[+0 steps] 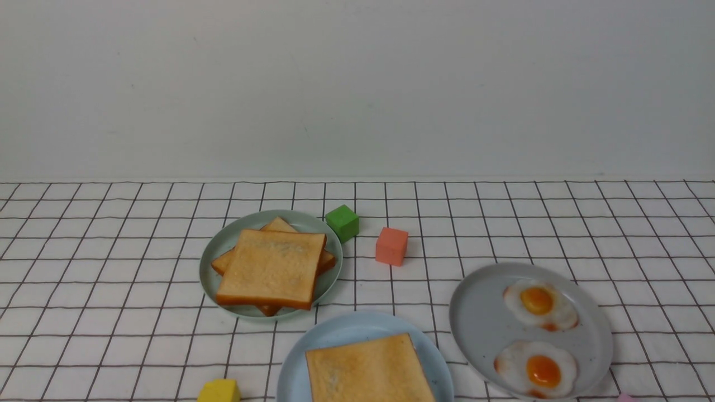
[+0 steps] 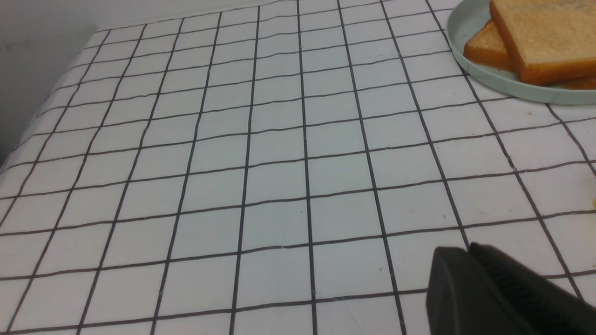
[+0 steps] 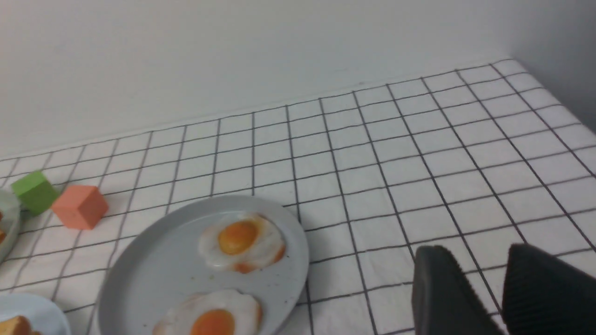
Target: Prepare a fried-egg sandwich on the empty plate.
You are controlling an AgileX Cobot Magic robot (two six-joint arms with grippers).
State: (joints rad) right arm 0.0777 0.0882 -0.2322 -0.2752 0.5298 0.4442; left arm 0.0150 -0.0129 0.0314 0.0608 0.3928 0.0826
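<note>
One toast slice (image 1: 370, 368) already lies on the pale blue plate (image 1: 335, 340) at the near edge of the surface, about midway along it. No egg on it yet, so the sandwich is at its base layer.

Next move, as I judge it: fetch a fried egg (image 1: 537, 301) from the grey speckled plate (image 1: 480, 324), near-right, and lay it on that slice; then cap it with a slice from the toast pile (image 1: 272, 269) on the pale green plate (image 1: 220, 245), left of centre.

Left jaws (image 2: 470, 260) pressed together, empty, over bare checked cloth. Right jaws (image 3: 482, 272) part-spread, nothing between, beside the egg plate.

Toast: square, matte, darker crusts. Eggs: glossy, thin, irregular rims, probably awkward to pinch. Plates smooth and shallow.
</note>
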